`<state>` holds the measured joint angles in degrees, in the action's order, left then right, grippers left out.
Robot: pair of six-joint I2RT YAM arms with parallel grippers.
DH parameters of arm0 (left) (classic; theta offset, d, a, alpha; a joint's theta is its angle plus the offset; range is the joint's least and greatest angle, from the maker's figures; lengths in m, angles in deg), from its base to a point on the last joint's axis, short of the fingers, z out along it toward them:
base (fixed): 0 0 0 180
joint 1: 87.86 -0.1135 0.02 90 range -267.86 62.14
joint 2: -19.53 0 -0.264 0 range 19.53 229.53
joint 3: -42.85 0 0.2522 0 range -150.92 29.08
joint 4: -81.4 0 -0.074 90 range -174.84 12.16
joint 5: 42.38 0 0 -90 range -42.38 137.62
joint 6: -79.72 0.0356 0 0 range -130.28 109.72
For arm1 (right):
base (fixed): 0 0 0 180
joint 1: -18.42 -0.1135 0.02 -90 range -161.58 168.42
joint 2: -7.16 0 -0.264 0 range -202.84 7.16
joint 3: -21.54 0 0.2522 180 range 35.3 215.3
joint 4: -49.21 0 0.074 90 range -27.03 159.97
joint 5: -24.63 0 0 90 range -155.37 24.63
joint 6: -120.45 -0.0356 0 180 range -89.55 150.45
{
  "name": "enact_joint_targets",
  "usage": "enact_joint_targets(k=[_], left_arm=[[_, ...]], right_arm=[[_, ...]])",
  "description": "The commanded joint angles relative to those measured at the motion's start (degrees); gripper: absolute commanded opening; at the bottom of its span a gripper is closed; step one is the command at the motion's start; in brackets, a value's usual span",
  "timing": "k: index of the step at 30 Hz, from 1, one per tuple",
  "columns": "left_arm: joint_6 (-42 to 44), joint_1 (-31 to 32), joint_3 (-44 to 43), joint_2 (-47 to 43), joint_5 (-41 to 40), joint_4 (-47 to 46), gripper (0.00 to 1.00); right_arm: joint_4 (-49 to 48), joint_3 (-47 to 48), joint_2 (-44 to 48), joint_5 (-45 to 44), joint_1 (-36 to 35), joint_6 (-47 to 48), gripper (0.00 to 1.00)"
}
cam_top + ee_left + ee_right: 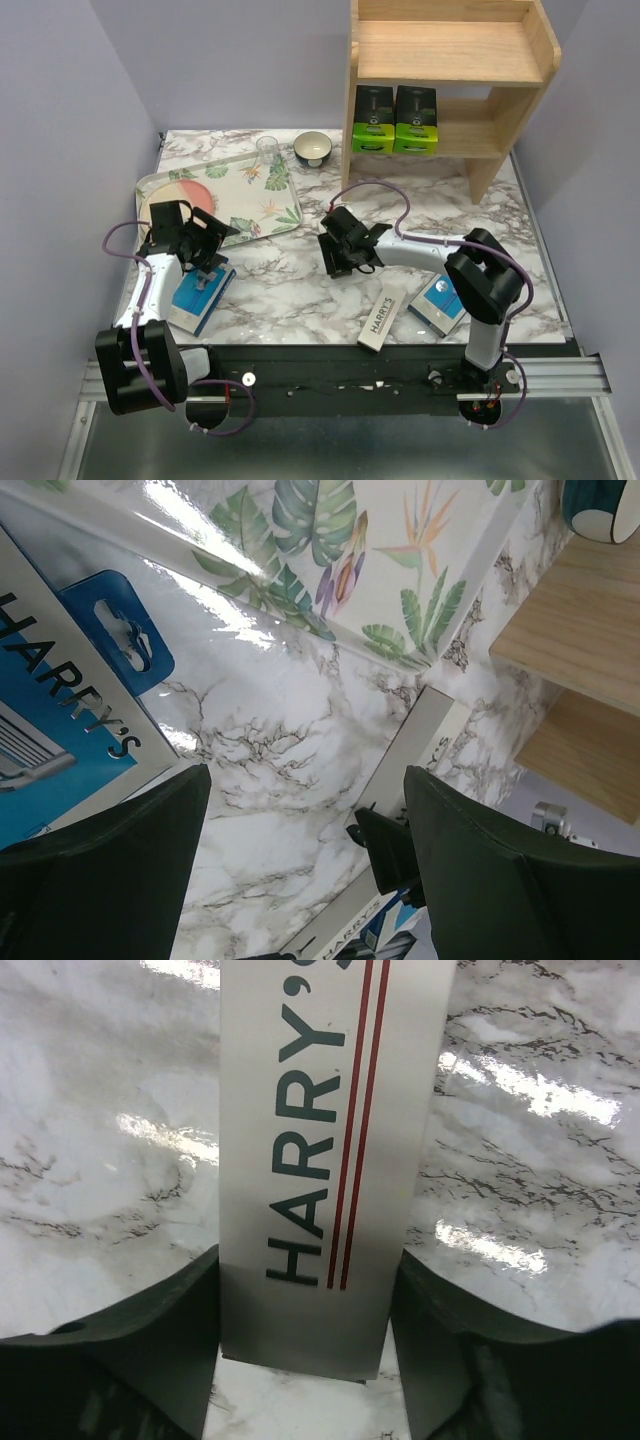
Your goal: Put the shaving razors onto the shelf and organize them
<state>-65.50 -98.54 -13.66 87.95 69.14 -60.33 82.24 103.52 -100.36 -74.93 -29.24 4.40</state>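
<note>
Closing on a slim white box (320,1160) at its two long edges, the right claw (308,1300) has a finger at each side of the card. The box runs straight out ahead of the claw and reads "HARRY'S" in dark grey capitals beside two thin red lines. Whether it is lifted off the marble table (530,1160) cannot be told. Behind this claw, toward the arm bases, a second white box (382,320) also marked "HARRY'S" lies flat. Just beside that one, under the right arm's elbow, lies a blue-and-white pack (440,300). Well ahead of the right claw stands the shelf (515,105); its lower tier holds two black boxes with lime-green ends (373,120), upright and touching side by side, their print too small to read. The left claw (305,780) hangs with its jaws wide apart, only marble between them. At the outer side of its left-hand finger, partly hidden by it, lies a blue-and-white razor pack (50,750), printed "HARRY'S" in dark letters along a white border, with a blue hang tab (115,630) at its end. Ahead of the left claw sits the floral tray (400,590), carrying a pink plate (185,195) and a clear glass (268,150). A dark bowl (313,148) with a white inside stands on the table just past the tray.
</note>
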Motion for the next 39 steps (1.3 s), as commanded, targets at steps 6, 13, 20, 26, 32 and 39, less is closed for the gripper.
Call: enact_joint_targets(k=[6,13,20,26,32,39], left_arm=[[-0.06,-0.4,-3.22,1.62,0.72,-0.61,0.87],[1.43,-0.4,-6.12,4.61,0.28,-0.17,0.87],[3.1,0.13,-13.14,10.23,-0.69,-0.43,0.87],[4.16,1.53,-15.53,12.96,-1.3,-1.48,0.87],[4.16,3.12,-15.18,14.1,-1.83,-2.89,0.87],[4.95,4.35,-15.35,14.11,-1.92,-2.72,0.88]], right_arm=[[-6.17,-5.21,8.99,-2.04,0.02,14.25,0.48],[0.85,-5.65,28.75,-5.99,1.42,23.13,0.48],[13.06,-6.0,45.2,-11.26,9.59,22.62,0.51],[11.95,-4.6,47.59,-13.11,23.74,25.43,0.53],[6.31,-1.96,43.55,-13.12,28.76,30.96,0.53],[3.59,4.1,34.33,-10.22,34.21,32.02,0.55]])
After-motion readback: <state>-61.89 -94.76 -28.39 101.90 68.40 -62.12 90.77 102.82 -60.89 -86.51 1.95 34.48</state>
